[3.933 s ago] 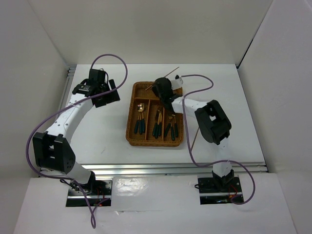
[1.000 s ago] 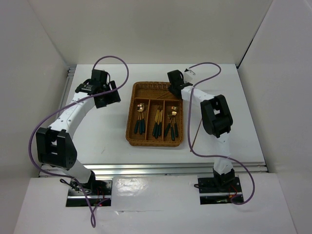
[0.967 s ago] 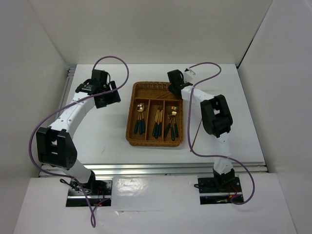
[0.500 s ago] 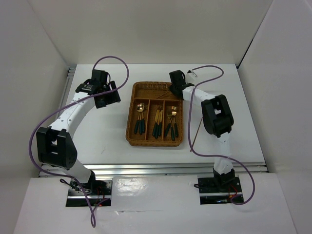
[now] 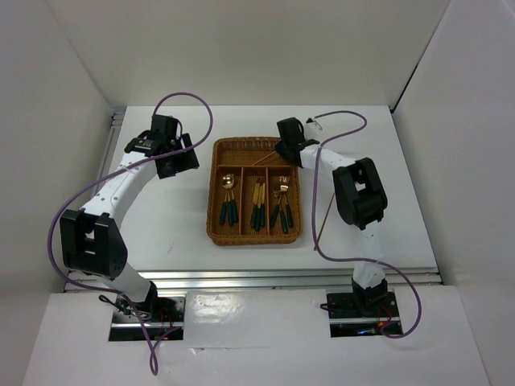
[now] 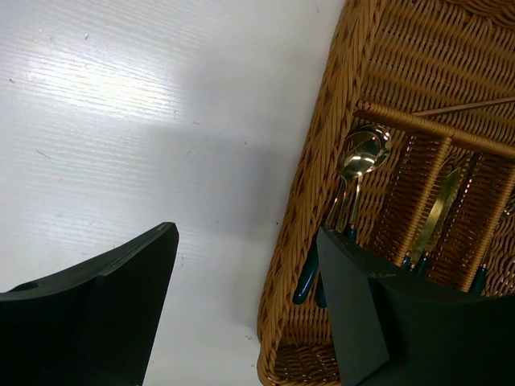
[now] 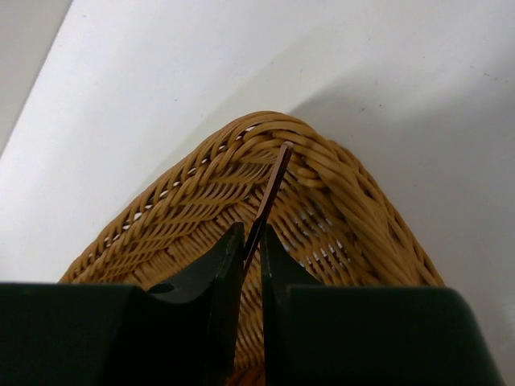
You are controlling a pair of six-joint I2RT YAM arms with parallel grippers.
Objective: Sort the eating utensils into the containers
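Observation:
The brown wicker tray (image 5: 212, 201) lies mid-table. Its three long containers hold teal-handled gold spoons (image 5: 228, 197), knives (image 5: 258, 201) and forks (image 5: 282, 205). My right gripper (image 5: 283, 146) is at the tray's far right corner, shut on a thin reddish-brown chopstick (image 5: 261, 158) that slants across the short crosswise slot. In the right wrist view the chopstick (image 7: 272, 183) sticks out from between the fingers (image 7: 252, 233) over the woven rim (image 7: 338, 173). My left gripper (image 5: 179, 161) hangs open left of the tray; its wrist view shows the tray wall (image 6: 310, 185) and spoons (image 6: 362, 157).
Another thin reddish chopstick (image 5: 321, 225) lies on the white table right of the tray. Purple cables (image 5: 342, 121) loop over both arms. White walls close in the table at the back and sides.
The right gripper has opened very slightly around the chopstick and shifted slightly left, bringing the stick across the crosswise slot. The tray has slid a little to the left. The left arm has not moved.

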